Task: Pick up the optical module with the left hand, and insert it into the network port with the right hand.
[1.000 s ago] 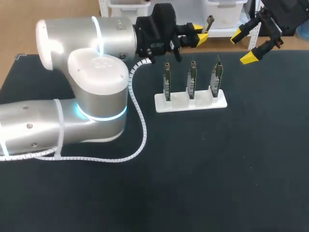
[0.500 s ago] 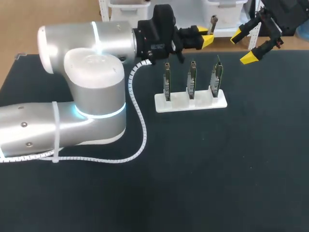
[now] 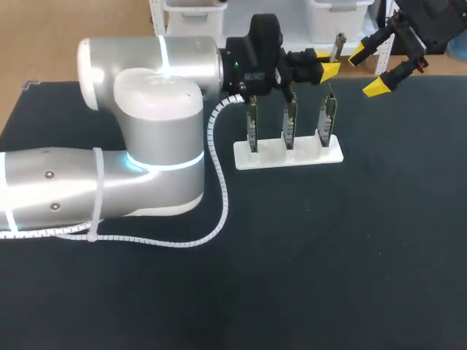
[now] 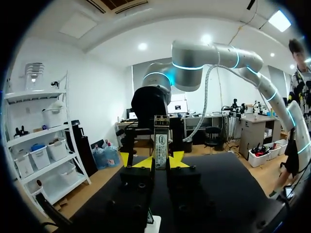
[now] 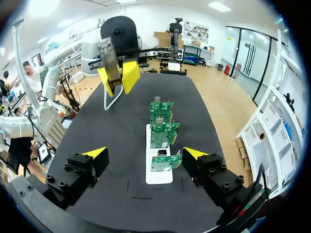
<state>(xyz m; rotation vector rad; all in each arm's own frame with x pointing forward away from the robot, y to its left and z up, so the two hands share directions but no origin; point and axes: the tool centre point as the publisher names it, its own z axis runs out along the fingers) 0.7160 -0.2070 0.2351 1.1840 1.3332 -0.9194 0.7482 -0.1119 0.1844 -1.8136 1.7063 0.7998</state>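
My left gripper (image 3: 321, 70) is shut on the optical module (image 3: 337, 45), a slim metal stick that juts out past its yellow tips, above and behind the boards. In the left wrist view the module (image 4: 161, 138) stands upright between the fingers of the left gripper (image 4: 154, 160). My right gripper (image 3: 371, 70) hangs open just right of the module, apart from it. Seen from the right wrist, the right gripper (image 5: 146, 153) is spread wide in front of the boards, with the left gripper (image 5: 119, 74) and module (image 5: 107, 60) ahead of it. Three green circuit boards (image 3: 290, 120) with network ports stand in a white holder (image 3: 288, 154).
The left arm's thick silver links (image 3: 157, 124) and its white spiral cable (image 3: 219, 197) lie over the left half of the black table (image 3: 328, 255). The boards (image 5: 163, 131) and holder (image 5: 159, 175) sit below the left gripper.
The left arm has swung to the right, carrying the module over the boards toward the right gripper. The right gripper has stayed where it was, open.
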